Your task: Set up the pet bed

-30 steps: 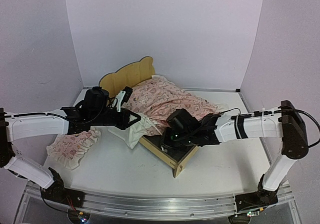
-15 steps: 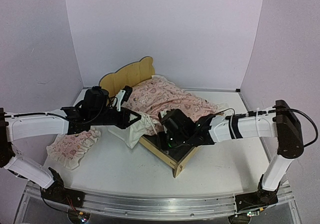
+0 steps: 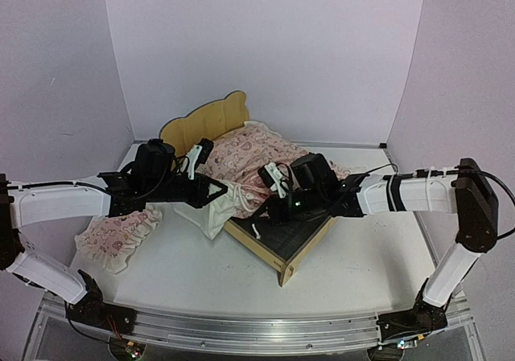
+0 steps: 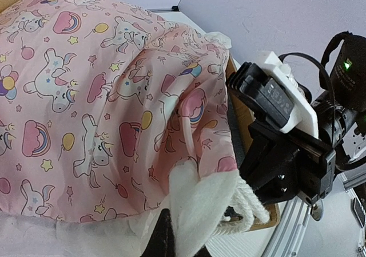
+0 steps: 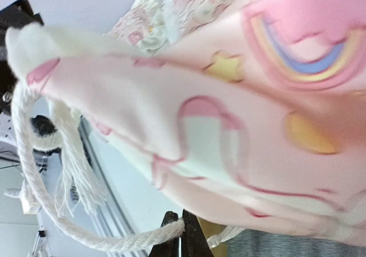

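Note:
The pet bed (image 3: pixel 291 258) is a light plywood frame with a wavy headboard (image 3: pixel 205 121) and a dark grey mattress (image 3: pixel 294 231), bare at the foot end. A pink patterned blanket (image 3: pixel 269 156) covers the rest. My left gripper (image 3: pixel 219 190) is shut on the blanket's plain white edge (image 4: pixel 200 202) at the bed's left side; its tips (image 4: pixel 171 235) are mostly hidden by fabric. My right gripper (image 3: pixel 272 207) hovers over the mattress, shut on a white cord (image 5: pixel 114 242) at the blanket's corner. The blanket (image 5: pixel 257 97) hangs just above the jaws (image 5: pixel 180 228).
A small pink ruffled pillow (image 3: pixel 121 234) lies on the table left of the bed, under my left arm. White walls close in the back and both sides. In the left wrist view, the right gripper's black body (image 4: pixel 286 154) is close by on the right.
My right arm has drawn up and back towards the right, carrying the blanket corner's cord with it and baring more of the grey mattress. The left arm has stayed put.

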Robot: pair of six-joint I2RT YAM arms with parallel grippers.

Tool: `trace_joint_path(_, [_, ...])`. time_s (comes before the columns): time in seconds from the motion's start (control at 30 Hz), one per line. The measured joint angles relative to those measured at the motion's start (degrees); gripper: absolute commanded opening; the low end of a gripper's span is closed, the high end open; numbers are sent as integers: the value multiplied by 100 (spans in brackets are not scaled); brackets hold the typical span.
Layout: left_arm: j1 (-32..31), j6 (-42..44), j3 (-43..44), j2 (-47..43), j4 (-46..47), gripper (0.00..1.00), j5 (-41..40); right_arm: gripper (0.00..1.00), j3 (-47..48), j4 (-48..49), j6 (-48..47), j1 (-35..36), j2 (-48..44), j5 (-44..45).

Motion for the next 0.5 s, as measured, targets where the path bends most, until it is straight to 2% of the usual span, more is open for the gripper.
trace_joint_path(0.2, [0,0,0,0,0,0,20,0,-20,304,-136,-120,81,-1088])
trace_joint_path(0.33, [0,0,2,9,2,0,66,0,-20,413,-518,-623,101,-2275])
trace_joint_path(0.5, [0,-13,2,66,17,0,109,0,-20,520,-850,-1016,413,-3281])
